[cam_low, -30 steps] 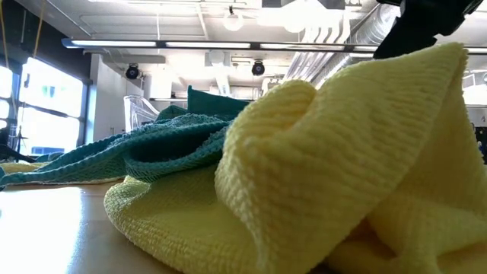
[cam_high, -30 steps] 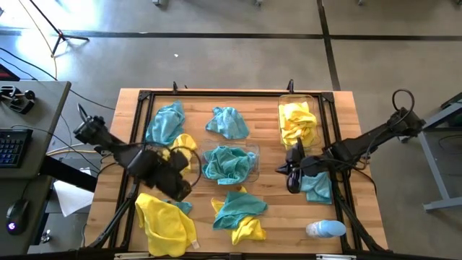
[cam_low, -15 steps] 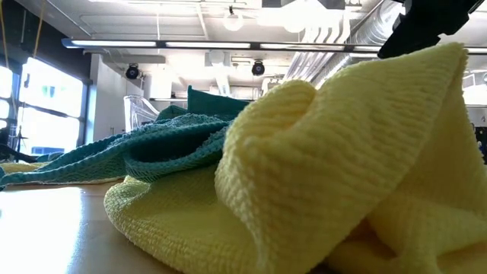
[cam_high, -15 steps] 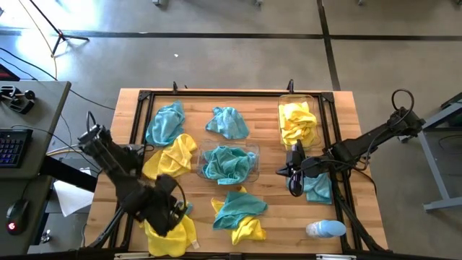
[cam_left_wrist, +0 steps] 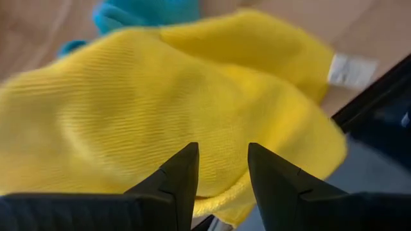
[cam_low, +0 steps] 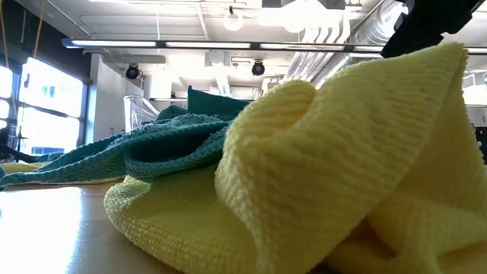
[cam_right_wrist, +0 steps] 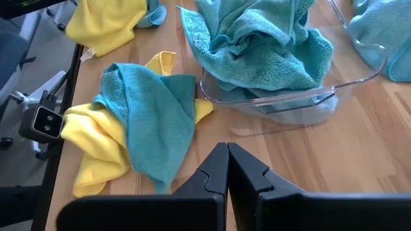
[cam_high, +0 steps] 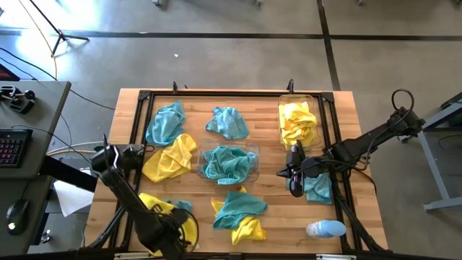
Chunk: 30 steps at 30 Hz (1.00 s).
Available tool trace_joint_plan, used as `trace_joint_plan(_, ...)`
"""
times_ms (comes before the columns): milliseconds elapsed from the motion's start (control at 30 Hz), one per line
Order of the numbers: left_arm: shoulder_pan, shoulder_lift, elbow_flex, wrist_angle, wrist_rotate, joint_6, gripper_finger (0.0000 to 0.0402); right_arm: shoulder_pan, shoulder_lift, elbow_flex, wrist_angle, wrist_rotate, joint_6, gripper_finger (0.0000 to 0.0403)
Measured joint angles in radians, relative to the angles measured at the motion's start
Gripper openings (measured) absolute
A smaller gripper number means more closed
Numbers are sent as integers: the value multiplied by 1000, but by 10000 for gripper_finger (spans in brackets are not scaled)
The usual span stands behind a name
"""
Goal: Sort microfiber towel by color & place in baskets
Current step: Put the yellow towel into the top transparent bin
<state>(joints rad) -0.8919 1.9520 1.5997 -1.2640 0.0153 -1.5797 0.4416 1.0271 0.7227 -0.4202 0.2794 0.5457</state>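
Left gripper (cam_high: 172, 232) half out of frame; low view's far table behind yellow towel (cam_low: 319, 175)

Both arms are dark, jointed and slim, with black cables looping off the right arm (cam_high: 375, 137). Each gripper ends in two matte black wedge-shaped fingers (cam_left_wrist: 180, 179), tapering to blunt tips.

The left arm reaches from the left edge of the surface down toward its near left corner, wrist bent steeply downward. Its tool (cam_high: 172, 232) hangs low there, the two dark fingers (cam_left_wrist: 182, 176) parted with a clear gap between their tips. The right arm stretches in from the right side, roughly level, forearm pointing inward. Its tool (cam_high: 294, 186) points inward across the table, fingers (cam_right_wrist: 214, 168) pressed together.
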Motion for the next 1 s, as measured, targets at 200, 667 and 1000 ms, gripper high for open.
trace_joint_plan(200, -1, 59, 0, 44, 98, 67, 121, 0, 0, 0, 1, 0, 22, 0)
trace_joint_plan(667, -6, 65, 0, 111, 123, 92, 95, 0, 0, 1, 27, 1, 30, 0)
trace_joint_plan(1000, -9, 65, -15, 156, 133, 108, 3, 0, 0, 1, 30, 2, 30, 0)
